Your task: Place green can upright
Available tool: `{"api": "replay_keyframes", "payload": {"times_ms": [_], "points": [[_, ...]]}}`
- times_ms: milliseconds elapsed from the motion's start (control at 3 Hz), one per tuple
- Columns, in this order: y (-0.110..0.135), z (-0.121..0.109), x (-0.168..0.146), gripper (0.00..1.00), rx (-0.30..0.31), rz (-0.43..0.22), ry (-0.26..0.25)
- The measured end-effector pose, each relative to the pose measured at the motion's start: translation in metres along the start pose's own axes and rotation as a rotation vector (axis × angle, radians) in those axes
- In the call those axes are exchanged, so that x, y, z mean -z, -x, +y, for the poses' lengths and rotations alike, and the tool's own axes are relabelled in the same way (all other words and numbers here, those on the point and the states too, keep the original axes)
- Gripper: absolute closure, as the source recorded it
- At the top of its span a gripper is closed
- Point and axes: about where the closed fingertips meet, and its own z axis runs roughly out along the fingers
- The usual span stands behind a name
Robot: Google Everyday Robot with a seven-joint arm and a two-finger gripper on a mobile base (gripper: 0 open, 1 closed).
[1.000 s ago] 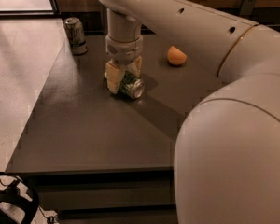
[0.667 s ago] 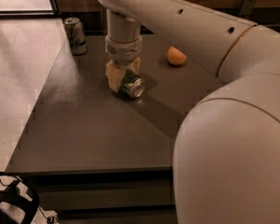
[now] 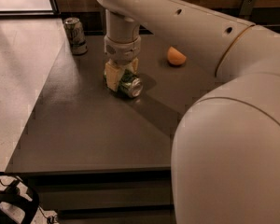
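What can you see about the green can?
The green can is small and metal, dark green and white, with a silver end facing the camera. It lies on its side on the dark table, not upright. The pincer reaches down from above, its pale pads gripping the can's sides.

Green can lying on its side, upper centre of the frame, left of the middle.
The green can [image 3: 130,86] is lying tipped over on the dark tabletop [image 3: 84,125], its silver end facing the lower right and its green-and-white side showing behind that. The gripper [image 3: 122,76] is reaching down from above, clasping the can's body between its pale fingers [image 3: 112,76].
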Motion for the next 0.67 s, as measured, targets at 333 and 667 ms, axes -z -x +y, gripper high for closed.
{"api": "replay_keyframes", "payload": {"times_ms": [333, 667], "points": [[0.003, -0.003, 0.017, 1.00, 0.015, -0.018, -0.027], [-0.001, -0.009, 0.041, 1.00, 0.017, -0.080, -0.043]]}}
